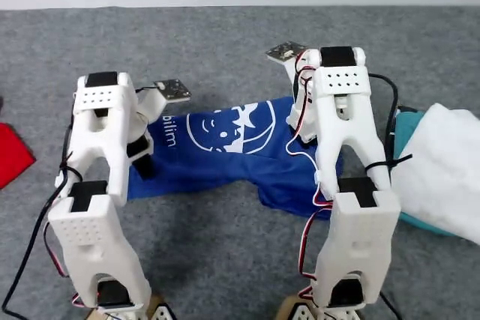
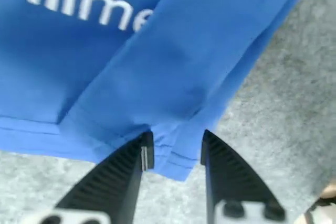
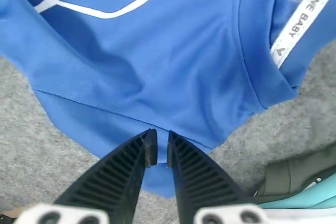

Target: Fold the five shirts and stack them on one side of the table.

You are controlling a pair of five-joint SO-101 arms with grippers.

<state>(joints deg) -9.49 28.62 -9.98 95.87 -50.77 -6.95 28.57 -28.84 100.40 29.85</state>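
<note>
From above, you have the blue shirt (image 1: 225, 157) lying rumpled mid-counter (image 1: 225, 43) between both arms, and a white shirt (image 1: 442, 166) on a teal shirt (image 1: 406, 127) beside the right arm.

At your left wrist, the left claw (image 2: 176, 153) is spread and the shirt's hem lies between its fingers.

At your right wrist, the right claw (image 3: 160, 149) is pinching the shirt's edge.

Left claw (image 2: 177, 144) spread apart, right claw (image 3: 160, 148) pinched nearly closed

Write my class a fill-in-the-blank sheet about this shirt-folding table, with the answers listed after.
The cotton shirt with a white print, lying between the arms, is ____.
The flat cloth beside the left arm is ____.
The white folded cloth lies on a ____ garment.
The left gripper has its jaws ____ around the shirt's hem.
Missing: blue; red; teal; open.
</note>
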